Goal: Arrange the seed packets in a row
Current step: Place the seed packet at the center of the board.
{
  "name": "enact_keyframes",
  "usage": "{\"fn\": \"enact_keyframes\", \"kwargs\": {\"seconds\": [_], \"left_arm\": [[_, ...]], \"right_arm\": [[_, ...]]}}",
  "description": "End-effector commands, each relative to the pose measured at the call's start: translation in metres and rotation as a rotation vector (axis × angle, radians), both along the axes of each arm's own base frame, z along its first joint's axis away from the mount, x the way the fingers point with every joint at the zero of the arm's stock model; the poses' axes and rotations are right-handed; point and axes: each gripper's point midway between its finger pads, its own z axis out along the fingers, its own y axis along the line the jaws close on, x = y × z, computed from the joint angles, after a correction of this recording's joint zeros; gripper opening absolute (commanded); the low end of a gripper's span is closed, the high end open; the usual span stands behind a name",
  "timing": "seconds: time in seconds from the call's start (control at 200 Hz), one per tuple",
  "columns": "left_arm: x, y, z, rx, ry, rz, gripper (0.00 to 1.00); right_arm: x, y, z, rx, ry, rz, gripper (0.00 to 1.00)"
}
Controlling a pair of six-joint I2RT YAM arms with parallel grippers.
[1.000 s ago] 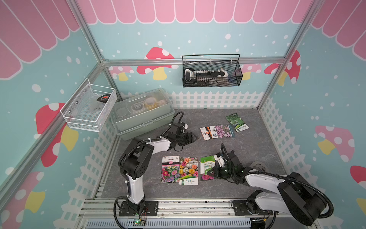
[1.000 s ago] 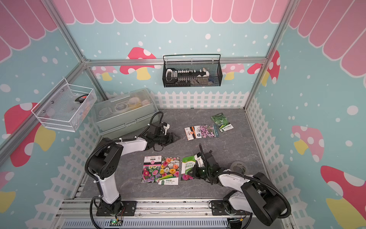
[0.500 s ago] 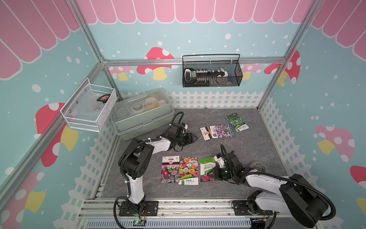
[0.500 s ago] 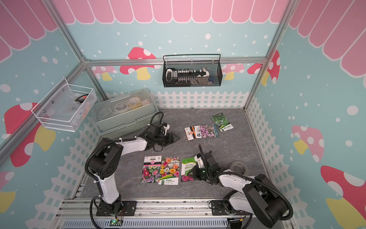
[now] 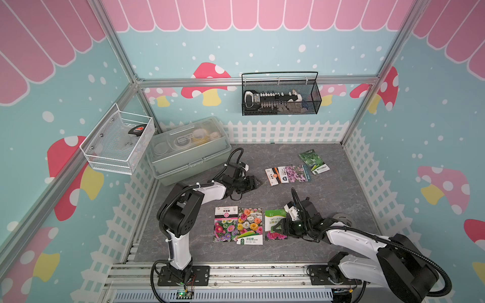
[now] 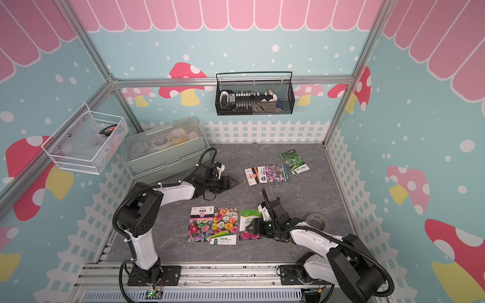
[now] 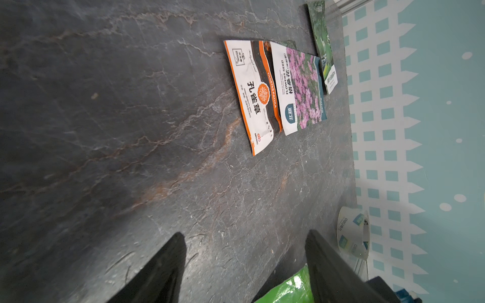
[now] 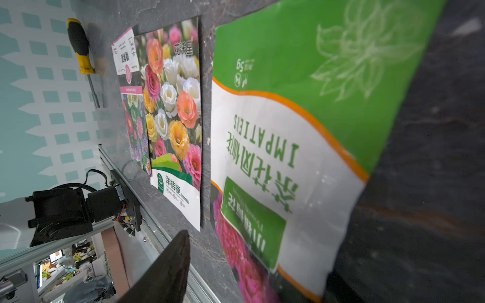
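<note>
In both top views the six seed packets are lying flat on the grey worktop [image 5: 336,189] in two groups. Near the front, the zinnia packet [image 5: 225,225], the lisianthus packet [image 5: 250,225] and the green impatiens packet [image 5: 273,223] are sitting side by side. Toward the back, the orange packet [image 5: 273,176], the pink-flower packet [image 5: 296,173] and the dark green gourd packet [image 5: 313,162] are clustering close together. The right claw [image 5: 280,226] is reaching over the impatiens packet's right edge with fingers spread, released. The left claw [image 5: 254,182] is hanging open over bare worktop between the groups, gripping nothing. A tape roll [image 5: 342,219] is standing beside the right arm. In the left wrist view, the left claw's fingers [image 7: 162,270] are standing wide apart, and the pink-flower packet is overlapping the orange packet. In the right wrist view, the impatiens packet is lying just beside the lisianthus packet with a narrow strip of worktop between them. One dark finger [image 8: 170,267] is showing apart from the impatiens packet, and a yellow-handled screwdriver [image 8: 80,47] is lying by the fence.
</note>
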Motion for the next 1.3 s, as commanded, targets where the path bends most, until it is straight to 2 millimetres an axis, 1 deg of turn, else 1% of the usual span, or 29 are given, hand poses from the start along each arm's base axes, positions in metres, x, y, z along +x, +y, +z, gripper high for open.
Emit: {"fn": "enact_keyframes", "kwargs": {"seconds": [0.0, 0.24, 0.445, 0.636, 0.896, 0.946, 0.976, 1.051, 1.101, 1.176, 1.296], "left_arm": [[0.004, -0.002, 0.013, -0.007, -0.042, -0.005, 0.72], [0.005, -0.003, 0.011, -0.006, -0.039, -0.007, 0.72], [0.005, -0.003, 0.010, -0.004, -0.037, -0.008, 0.72], [0.005, -0.003, 0.007, -0.005, -0.030, -0.010, 0.72], [0.004, -0.003, 0.007, 0.001, -0.029, -0.010, 0.72], [0.005, -0.002, 0.007, 0.001, -0.030, -0.010, 0.72], [0.005, -0.003, 0.007, 0.000, -0.029, -0.011, 0.72], [0.005, -0.003, 0.007, 0.000, -0.028, -0.011, 0.72], [0.005, -0.003, 0.007, -0.001, -0.029, -0.012, 0.72], [0.005, -0.004, 0.007, -0.002, -0.029, -0.012, 0.72], [0.006, -0.005, 0.005, -0.006, -0.023, -0.013, 0.72]], "right_arm": [[-0.002, -0.012, -0.001, -0.091, 0.000, 0.001, 0.62], [-0.003, -0.010, -0.011, -0.092, 0.032, 0.006, 0.61], [-0.001, -0.010, -0.009, -0.098, 0.025, 0.007, 0.61], [0.000, -0.003, -0.009, -0.074, 0.032, 0.025, 0.61], [-0.002, -0.006, -0.013, -0.097, 0.053, 0.024, 0.62], [-0.002, -0.009, -0.013, -0.115, 0.056, 0.024, 0.66], [-0.003, -0.010, -0.013, -0.124, 0.057, 0.024, 0.70], [-0.005, -0.016, -0.013, -0.168, 0.071, 0.025, 0.85], [-0.007, -0.023, -0.014, -0.218, 0.083, 0.025, 0.88], [-0.008, -0.034, -0.013, -0.287, 0.088, 0.023, 0.94], [-0.007, -0.047, -0.010, -0.364, 0.077, 0.009, 0.96]]}}
